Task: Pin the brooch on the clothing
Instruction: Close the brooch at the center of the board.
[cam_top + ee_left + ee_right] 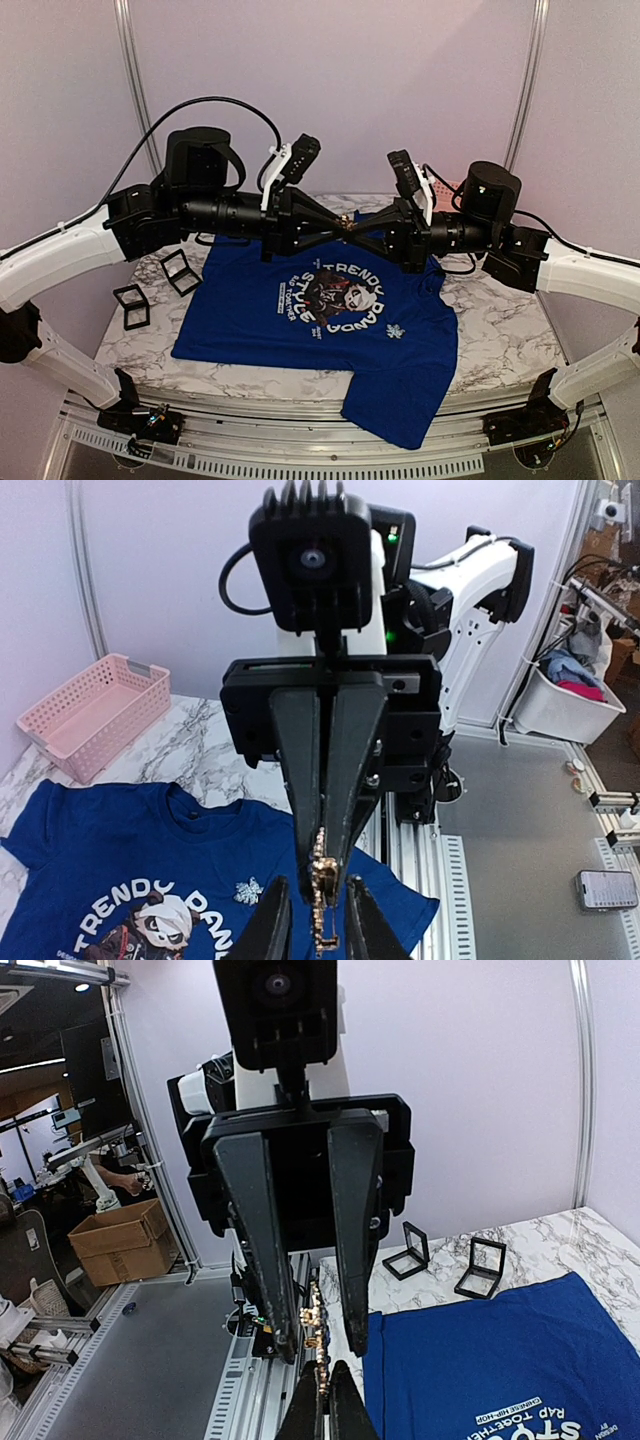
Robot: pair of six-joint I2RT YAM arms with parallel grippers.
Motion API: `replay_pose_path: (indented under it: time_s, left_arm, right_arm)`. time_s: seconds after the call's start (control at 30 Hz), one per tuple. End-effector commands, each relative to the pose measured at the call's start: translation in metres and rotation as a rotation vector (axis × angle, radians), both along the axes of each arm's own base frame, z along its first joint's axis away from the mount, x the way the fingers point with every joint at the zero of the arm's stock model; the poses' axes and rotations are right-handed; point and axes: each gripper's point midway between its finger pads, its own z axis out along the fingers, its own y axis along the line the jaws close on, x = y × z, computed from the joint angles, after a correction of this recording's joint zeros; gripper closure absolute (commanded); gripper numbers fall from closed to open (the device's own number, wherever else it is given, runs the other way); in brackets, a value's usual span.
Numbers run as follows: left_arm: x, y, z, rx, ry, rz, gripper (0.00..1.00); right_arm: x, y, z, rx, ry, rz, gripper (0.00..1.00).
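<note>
Fingers (300,765) of the right gripper (322,854) are pressed together on a gold brooch (321,898), a narrow, knobbly strip of shiny metal. The left gripper (320,1352) meets it tip to tip, its fingers (250,1220) slightly apart on either side of the brooch; whether they touch it I cannot tell. Both hang above a royal-blue shirt (240,310), spread flat on the marble table (500,335), one sleeve drooping over the near edge. Its round chest print (330,297) has white lettering around a panda face. A small pale snowflake pin (396,331) sits beside the print.
</note>
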Motion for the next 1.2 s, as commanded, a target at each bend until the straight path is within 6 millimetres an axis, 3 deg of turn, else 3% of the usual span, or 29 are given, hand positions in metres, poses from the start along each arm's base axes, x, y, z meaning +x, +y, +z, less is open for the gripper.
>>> replay_pose_path:
  time_s: [0.0,0.2,0.47,0.67,0.8,0.9,1.03,1.17]
  left_arm:
    - [0.001,0.006,0.007,0.006,-0.02,0.011,0.82]
    - [0.009,0.006,0.002,0.028,-0.028,0.053,1.0]
    - [0.015,0.009,0.002,0.038,-0.056,0.088,1.0]
    - [0.018,0.013,0.003,0.055,-0.089,0.106,0.79]
    - [0.02,0.015,0.005,0.059,-0.114,0.115,0.78]
    - [0.026,0.017,0.006,0.07,-0.142,0.142,0.82]
    - [0.034,0.018,0.006,0.082,-0.164,0.18,0.98]
    - [0.031,0.017,0.006,0.082,-0.161,0.165,1.0]
  right_arm:
    - [-0.002,0.001,0.002,0.0,0.002,0.003,1.0]
    - [-0.002,-0.001,0.004,0.002,0.0,0.003,1.0]
    - [-0.003,0.0,0.002,-0.001,0.002,0.01,1.0]
    - [-0.004,-0.001,0.001,-0.002,0.003,0.01,1.0]
    - [-0.004,0.0,0.0,-0.004,0.004,0.014,1.0]
    - [-0.005,0.0,0.0,-0.004,0.005,0.017,1.0]
    - [-0.005,-0.001,0.0,-0.003,0.004,0.02,1.0]
    - [-0.006,0.0,0.001,-0.001,0.003,0.022,1.0]
